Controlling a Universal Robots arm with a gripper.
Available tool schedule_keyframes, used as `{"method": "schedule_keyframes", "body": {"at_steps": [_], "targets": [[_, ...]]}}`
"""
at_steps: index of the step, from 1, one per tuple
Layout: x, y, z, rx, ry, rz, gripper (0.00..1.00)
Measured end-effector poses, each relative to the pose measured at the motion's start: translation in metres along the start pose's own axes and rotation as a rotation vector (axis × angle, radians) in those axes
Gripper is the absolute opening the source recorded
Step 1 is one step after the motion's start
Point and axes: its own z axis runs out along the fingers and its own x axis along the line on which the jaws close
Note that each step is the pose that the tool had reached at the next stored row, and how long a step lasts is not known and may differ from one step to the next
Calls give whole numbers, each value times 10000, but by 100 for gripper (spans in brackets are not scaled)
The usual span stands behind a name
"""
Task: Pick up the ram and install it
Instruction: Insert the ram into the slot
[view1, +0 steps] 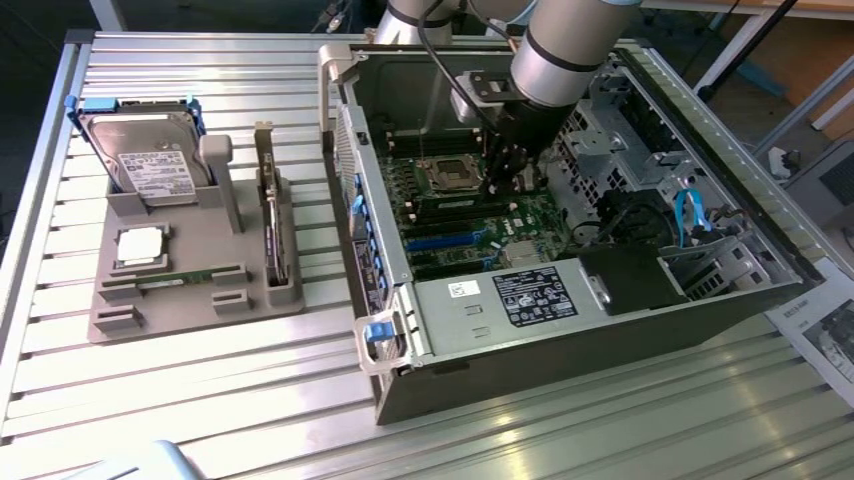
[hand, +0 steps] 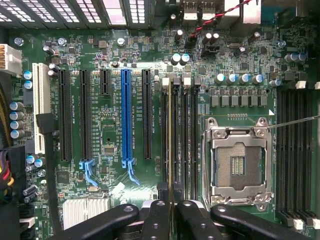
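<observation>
**A:** Starting at the exterior view's left, well apart from the claw (view1: 505, 180): a grey plastic holder (view1: 200, 300) sits on the slatted metal tabletop (view1: 400, 440). A spare thin green memory stick (view1: 171, 277) stands on its long edge in it, and a broad dark circuit card (view1: 272, 235) stands on edge.

**B:** Nothing is touching either of those. Now further right, into the open dark metal computer case (view1: 561, 360), and there's the claw, down over the green motherboard (hand: 112, 125).

**A:** The wrist view shows the ram (hand: 171, 135), a long narrow green circuit-board stick, edge-on. It runs straight out from between the black fingers (hand: 159, 220), which sit tight against both its faces. I'd call that clamped on the ram.

**B:** Where is it over the board?

**A:** It's lined up along the black memory slots (hand: 187, 140). The long blue expansion slot (hand: 126, 117) lies to one side of the claw and the square silver processor socket (hand: 239, 167) to the other. I can't tell whether it's seated or just above its slot.

**B:** How will it handle?

**A:** I'd judge it light and stiff, but thin and likely to crack if twisted. It's best held by the flat faces near the middle of the upper edge, clear of the contacts, so any push spreads evenly.
</observation>
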Motion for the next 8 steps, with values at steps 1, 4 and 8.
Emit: {"method": "schedule_keyframes", "body": {"at_steps": [1,4,8], "targets": [[0,0,0,-1,2,0,12],[0,0,0,0,1,0,12],[0,-1,1,0,1,2,12]]}}
